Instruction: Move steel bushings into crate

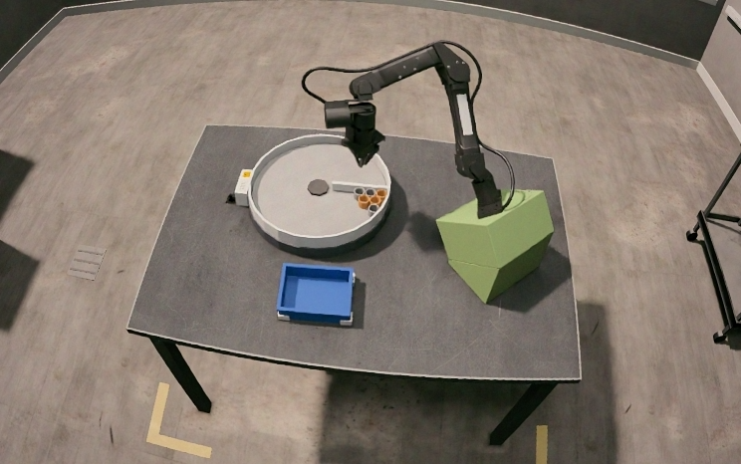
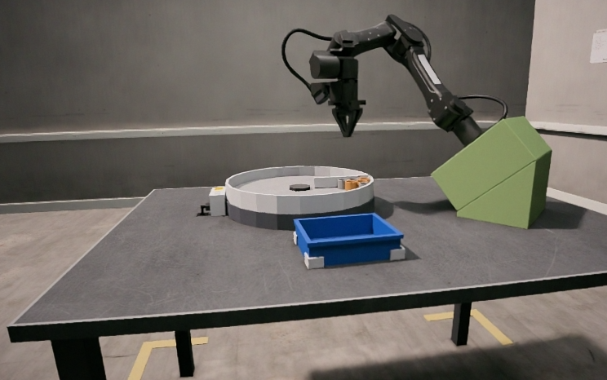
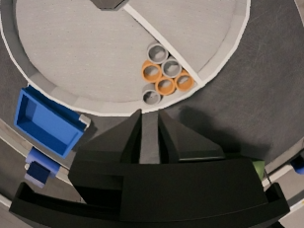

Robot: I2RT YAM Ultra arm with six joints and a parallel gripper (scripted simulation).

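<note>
A round white turntable (image 1: 320,188) stands on the table, with a dark hub (image 1: 318,186) at its middle and a white divider bar. A cluster of bushings (image 1: 370,198) lies against the bar near the right rim; some are steel grey (image 3: 163,60), some orange (image 3: 165,85). The cluster also shows in the side view (image 2: 352,182). My gripper (image 1: 364,158) hangs high above the turntable's far right part, pointing down, partly open and empty; it also shows in the side view (image 2: 347,129). In the wrist view the fingertips sit just below the cluster. The blue crate (image 1: 316,294) is empty.
A green block (image 1: 497,245) carries the arm's base at the table's right. A small white box (image 1: 242,185) with a yellow label sits at the turntable's left edge. The crate (image 2: 348,238) stands in front of the turntable.
</note>
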